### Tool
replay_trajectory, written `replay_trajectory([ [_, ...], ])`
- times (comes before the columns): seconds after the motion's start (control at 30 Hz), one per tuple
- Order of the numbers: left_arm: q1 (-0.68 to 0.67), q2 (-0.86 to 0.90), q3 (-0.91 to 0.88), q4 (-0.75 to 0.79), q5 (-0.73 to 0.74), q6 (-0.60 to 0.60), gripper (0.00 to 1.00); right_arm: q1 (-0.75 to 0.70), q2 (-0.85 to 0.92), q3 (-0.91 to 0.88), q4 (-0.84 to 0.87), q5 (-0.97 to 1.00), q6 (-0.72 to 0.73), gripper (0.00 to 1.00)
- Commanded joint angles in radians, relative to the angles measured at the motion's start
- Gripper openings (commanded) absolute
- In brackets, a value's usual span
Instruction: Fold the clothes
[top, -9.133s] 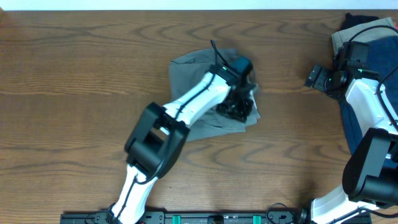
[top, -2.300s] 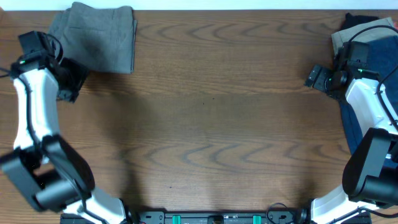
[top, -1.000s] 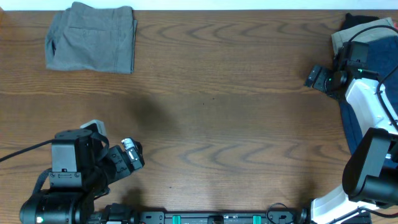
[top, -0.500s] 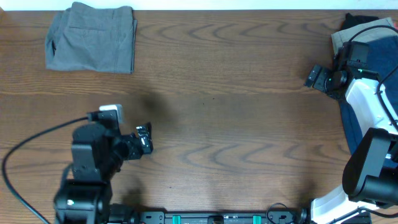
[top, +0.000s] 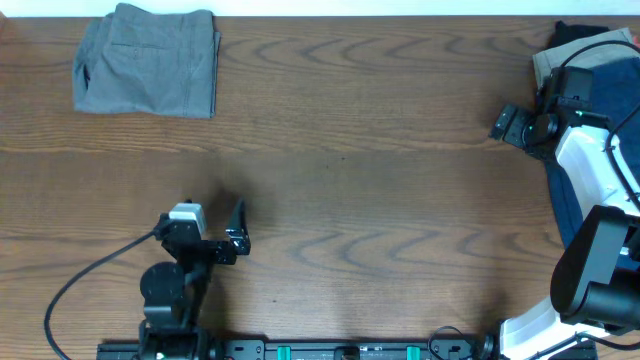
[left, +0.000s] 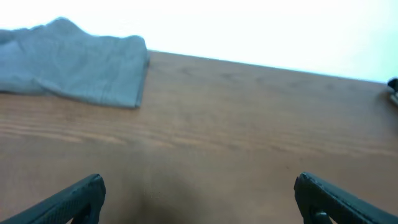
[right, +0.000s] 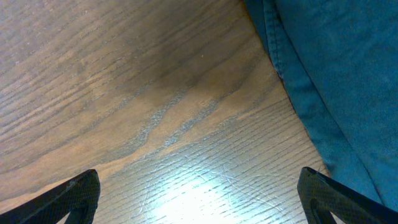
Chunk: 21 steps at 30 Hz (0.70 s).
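Note:
The grey shorts (top: 148, 62) lie folded in a neat rectangle at the table's far left corner; the left wrist view shows them (left: 74, 59) far ahead on the left. My left gripper (top: 238, 230) hovers near the front left, well away from them, open and empty (left: 199, 205). At the right edge lies a navy-blue garment (top: 565, 205), partly under the right arm, with a tan one (top: 546, 62) behind it. My right gripper (top: 503, 123) stands open and empty just left of that pile, over bare wood (right: 199, 199), the blue cloth (right: 336, 74) beside it.
The wooden table (top: 380, 200) stretches between the two arms. The left arm's black cable (top: 90, 280) loops over the front left. A dark garment (top: 580, 32) peeks out behind the tan one at the far right corner.
The left arm has pulled back from the folded shorts to the table's front left, its gripper swinging round to face forward. The shorts stay put. The right arm has not moved.

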Motion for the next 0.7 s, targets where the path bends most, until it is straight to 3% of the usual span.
replay_trajectory([
  [0.0, 0.01, -0.056, -0.058, 0.037, -0.008, 0.034, 0.98, -0.005, 0.008, 0.01, -0.001, 0.009, -0.009, 0.99],
  [0.37, 0.047, -0.185, -0.076, -0.043, -0.001, 0.097, 0.98, -0.005, 0.008, 0.01, -0.001, 0.009, -0.009, 0.99],
  [0.67, 0.04, -0.185, -0.076, -0.039, -0.002, 0.122, 0.98, -0.005, 0.008, 0.01, -0.001, 0.009, -0.009, 0.99],
])
